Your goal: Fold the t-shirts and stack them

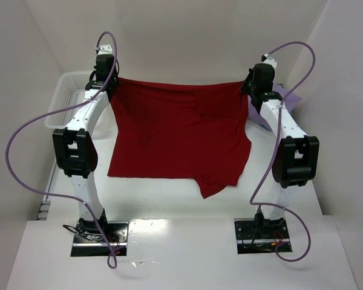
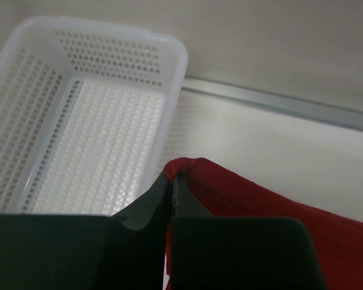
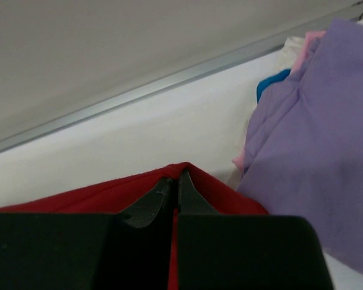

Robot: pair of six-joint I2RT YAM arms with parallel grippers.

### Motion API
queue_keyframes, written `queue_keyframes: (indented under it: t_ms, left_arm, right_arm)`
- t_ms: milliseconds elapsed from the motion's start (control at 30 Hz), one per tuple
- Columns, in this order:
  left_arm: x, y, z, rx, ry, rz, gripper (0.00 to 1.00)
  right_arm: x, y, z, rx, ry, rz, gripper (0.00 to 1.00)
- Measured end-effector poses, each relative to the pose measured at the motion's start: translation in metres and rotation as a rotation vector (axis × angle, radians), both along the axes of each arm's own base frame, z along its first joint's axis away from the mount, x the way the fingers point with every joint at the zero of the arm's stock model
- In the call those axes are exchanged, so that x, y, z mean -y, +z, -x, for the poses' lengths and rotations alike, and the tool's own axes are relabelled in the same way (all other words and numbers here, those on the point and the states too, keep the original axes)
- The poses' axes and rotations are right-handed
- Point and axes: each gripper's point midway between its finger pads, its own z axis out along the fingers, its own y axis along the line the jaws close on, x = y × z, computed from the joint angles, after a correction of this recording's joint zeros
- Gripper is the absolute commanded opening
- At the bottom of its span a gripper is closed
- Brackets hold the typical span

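Note:
A dark red t-shirt [image 1: 178, 136] hangs stretched between the two arms, its far edge taut and its near part lying on the table. My left gripper [image 1: 113, 83] is shut on the shirt's far left corner [image 2: 187, 166], fingertips pinching the cloth [image 2: 171, 181]. At the far right corner [image 3: 187, 169], my right gripper [image 1: 247, 86] is shut on the red cloth too [image 3: 176, 181]. A lavender t-shirt [image 3: 327, 139] lies to the right, on top of others whose pink [image 3: 305, 48] and blue [image 3: 269, 87] edges show.
A white mesh basket [image 2: 78, 133] stands at the far left [image 1: 69, 96], just left of my left gripper. The enclosure's back wall [image 1: 187, 36] is close behind both grippers. The lavender pile [image 1: 287, 96] sits beside the right arm.

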Motion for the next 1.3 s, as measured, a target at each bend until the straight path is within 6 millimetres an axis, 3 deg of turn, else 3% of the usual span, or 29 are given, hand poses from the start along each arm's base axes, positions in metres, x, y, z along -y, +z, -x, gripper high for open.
queue_keyframes:
  t_ms: [100,167,400,600,767,833,900,933,1000,1033,1067,1300]
  left_arm:
    - [0.001,-0.003,-0.027,0.021,-0.015,0.007,0.00]
    - [0.002,-0.022,-0.034,-0.013,-0.028,0.000,0.00]
    - [0.004,-0.087,-0.044,-0.127,-0.042,-0.004,0.00]
    - [0.002,-0.110,-0.057,-0.151,-0.038,-0.004,0.00]
    - [-0.001,-0.110,-0.075,-0.127,-0.032,-0.004,0.00]
    - [-0.001,-0.111,-0.077,-0.126,-0.032,-0.004,0.00]
    - [0.000,-0.111,-0.077,-0.127,-0.033,-0.004,0.00]
    - [-0.001,-0.110,-0.077,-0.127,-0.033,-0.003,0.00]
    - [0.000,-0.110,-0.078,-0.127,-0.039,0.000,0.00]
    - [0.000,-0.110,-0.078,-0.128,-0.040,0.001,0.00]
    - [0.002,-0.111,-0.077,-0.130,-0.046,0.004,0.00]
    - [0.009,-0.114,-0.077,-0.142,-0.086,0.025,0.00]
  right_arm:
    - [0.004,0.003,-0.022,0.019,-0.005,0.006,0.00]
    - [0.003,-0.009,-0.032,0.003,0.001,0.009,0.00]
    - [0.001,-0.080,-0.056,-0.108,0.011,0.014,0.00]
    - [-0.003,-0.118,-0.079,-0.150,0.026,0.009,0.00]
    - [-0.007,-0.126,-0.105,-0.138,0.051,0.010,0.05]
    - [-0.009,-0.122,-0.114,-0.126,0.064,0.010,0.11]
    - [-0.012,-0.111,-0.127,-0.095,0.078,0.011,0.24]
    - [-0.012,-0.107,-0.130,-0.085,0.084,0.014,0.39]
    - [-0.014,-0.101,-0.134,-0.073,0.091,0.014,0.49]
    - [-0.014,-0.100,-0.134,-0.073,0.095,0.019,0.49]
    - [-0.014,-0.100,-0.133,-0.077,0.101,0.023,0.60]
    - [-0.019,-0.107,-0.128,-0.105,0.131,0.016,0.63]
